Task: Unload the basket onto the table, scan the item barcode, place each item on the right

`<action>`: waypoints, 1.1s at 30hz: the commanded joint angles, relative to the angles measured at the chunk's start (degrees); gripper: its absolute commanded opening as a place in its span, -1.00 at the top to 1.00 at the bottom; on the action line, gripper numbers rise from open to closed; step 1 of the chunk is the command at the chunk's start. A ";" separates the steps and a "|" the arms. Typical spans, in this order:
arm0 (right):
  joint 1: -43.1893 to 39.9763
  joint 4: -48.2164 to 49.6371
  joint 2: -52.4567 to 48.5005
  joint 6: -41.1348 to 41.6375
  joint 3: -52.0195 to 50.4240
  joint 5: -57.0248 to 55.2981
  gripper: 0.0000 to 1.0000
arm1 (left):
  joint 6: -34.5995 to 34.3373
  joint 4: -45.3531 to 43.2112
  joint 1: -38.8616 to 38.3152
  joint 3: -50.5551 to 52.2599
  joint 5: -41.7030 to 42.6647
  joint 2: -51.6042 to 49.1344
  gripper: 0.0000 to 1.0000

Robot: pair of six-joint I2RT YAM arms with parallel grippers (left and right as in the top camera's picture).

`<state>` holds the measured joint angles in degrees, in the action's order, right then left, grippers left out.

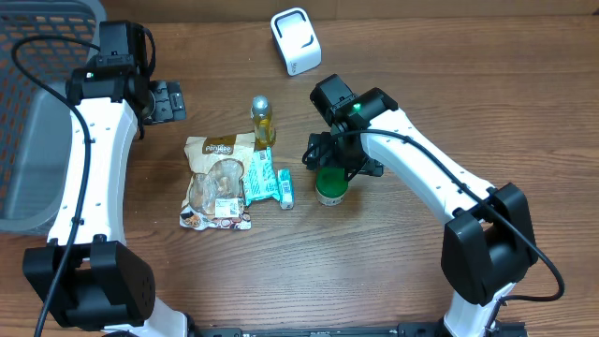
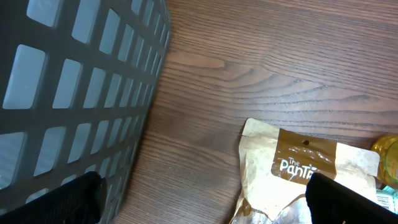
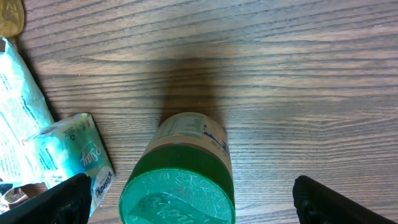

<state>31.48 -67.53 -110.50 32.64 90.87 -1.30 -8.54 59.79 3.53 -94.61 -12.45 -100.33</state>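
Jaws of the right gripper [image 3: 199,202] are spread wide above the upright green-lidded jar [image 3: 177,180], which stands near the middle of the desk [image 3: 298,74], just beside a tissue pack [image 3: 71,146]. Jaws of the left gripper [image 2: 217,202] are likewise spread and empty, between the grey basket [image 2: 74,93] at the desk's left edge and the snack pouch [image 2: 298,165].

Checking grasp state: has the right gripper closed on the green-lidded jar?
No: the right gripper is open, its fingers wide apart on either side of the jar, not touching it.
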 commanded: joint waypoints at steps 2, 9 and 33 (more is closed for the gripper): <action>-0.11 0.35 1.86 0.33 1.46 0.04 -1.00 | 0.83 -0.09 0.57 -1.27 0.07 0.70 -0.99; -0.11 1.27 1.86 0.31 1.46 0.07 -1.00 | 0.83 -0.09 0.57 -1.27 0.07 0.70 -0.99; -0.11 1.27 1.86 0.31 1.46 0.04 -1.00 | 0.83 -0.09 0.57 -1.27 0.07 0.70 -0.99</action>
<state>31.48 -66.54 -110.50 32.64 90.87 -1.30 -8.56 59.79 3.53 -94.61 -12.45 -100.33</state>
